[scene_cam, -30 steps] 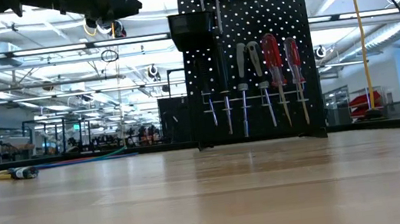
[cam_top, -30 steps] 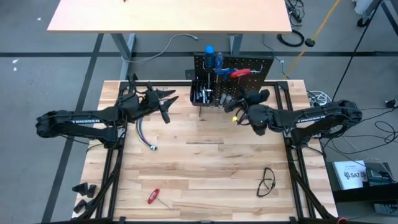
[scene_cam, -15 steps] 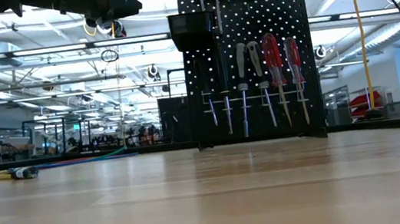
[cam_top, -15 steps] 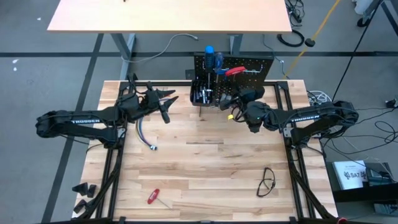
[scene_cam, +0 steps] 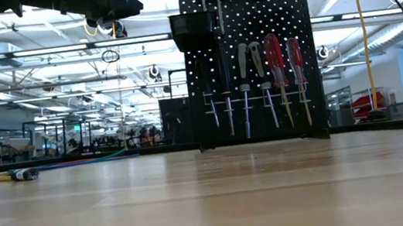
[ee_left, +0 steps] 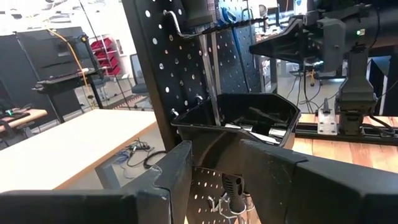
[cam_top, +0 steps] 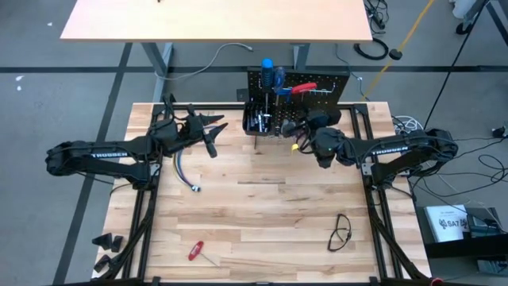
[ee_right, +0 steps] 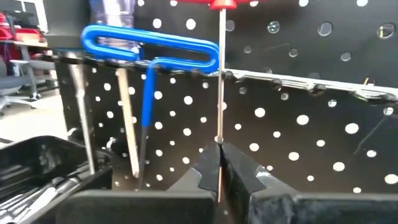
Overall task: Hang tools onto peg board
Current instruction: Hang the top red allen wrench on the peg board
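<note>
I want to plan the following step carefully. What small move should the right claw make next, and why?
Probably lower the red screwdriver a little toward the hook rail on the peg board. The right claw is shut on its thin shaft, and the handle is not yet hung.

Your worktop (cam_top: 262,214) is a pale surface of wooden planks, framed along its left and right edges by dark rails. At its far edge, in the middle, the black peg board (cam_top: 317,83) stands upright on it. On the left part you have a bundle of coloured wires (cam_top: 184,171) lying loose, one end reaching toward the middle. Near the front left edge lies a small screwdriver with a red handle (cam_top: 195,251), its thin shaft pointing right. Toward the front right a pair of glasses (cam_top: 341,232) rests on the wood, well apart from the screwdriver. Across the middle your worktop shows a short dark line.
</note>
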`<state>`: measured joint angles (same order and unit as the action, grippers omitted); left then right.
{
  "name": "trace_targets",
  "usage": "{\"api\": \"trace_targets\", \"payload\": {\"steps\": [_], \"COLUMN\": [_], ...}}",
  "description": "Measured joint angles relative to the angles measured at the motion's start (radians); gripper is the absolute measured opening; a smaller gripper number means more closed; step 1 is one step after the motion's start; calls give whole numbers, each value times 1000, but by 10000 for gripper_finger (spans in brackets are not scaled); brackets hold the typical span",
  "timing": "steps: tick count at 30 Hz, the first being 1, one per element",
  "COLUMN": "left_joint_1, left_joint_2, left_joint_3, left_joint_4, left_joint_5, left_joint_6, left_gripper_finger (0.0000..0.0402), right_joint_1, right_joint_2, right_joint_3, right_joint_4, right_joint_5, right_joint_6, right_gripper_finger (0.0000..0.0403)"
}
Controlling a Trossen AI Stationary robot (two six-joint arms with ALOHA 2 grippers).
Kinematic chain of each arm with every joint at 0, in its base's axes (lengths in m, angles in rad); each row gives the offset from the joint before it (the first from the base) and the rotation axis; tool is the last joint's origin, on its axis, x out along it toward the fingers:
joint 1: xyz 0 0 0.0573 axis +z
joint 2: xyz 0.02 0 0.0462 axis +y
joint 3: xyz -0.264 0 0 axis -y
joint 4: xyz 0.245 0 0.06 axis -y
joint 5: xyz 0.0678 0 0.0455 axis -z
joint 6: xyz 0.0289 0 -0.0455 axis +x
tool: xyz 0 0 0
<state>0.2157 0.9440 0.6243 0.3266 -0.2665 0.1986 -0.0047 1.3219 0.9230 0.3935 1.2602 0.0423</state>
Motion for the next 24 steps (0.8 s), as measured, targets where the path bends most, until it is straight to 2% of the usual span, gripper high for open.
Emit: {"api": "trace_targets", "payload": {"steps": [8, 13, 19, 24], "left_joint_1": [0, 0, 0, 0], "left_joint_2": [0, 0, 0, 0], "left_joint_3": [0, 0, 0, 0], "left_joint_4": [1, 2, 0, 0], "left_joint_5": [0, 0, 0, 0], "left_joint_6": [-1, -7, -7, -1], "left_gripper_finger": [138, 138, 138, 138], "right_joint_1": [-20, -50, -62, -61], "right_joint_2": [10, 39, 47, 47], "right_joint_3": [0, 0, 0, 0], "right_joint_4": [-10, -18, -19, -46], "right_joint_5": [-12, -56, -52, -2], "right_joint_6": [27, 54, 55, 63], "right_gripper_finger": [0, 0, 0, 0]}}
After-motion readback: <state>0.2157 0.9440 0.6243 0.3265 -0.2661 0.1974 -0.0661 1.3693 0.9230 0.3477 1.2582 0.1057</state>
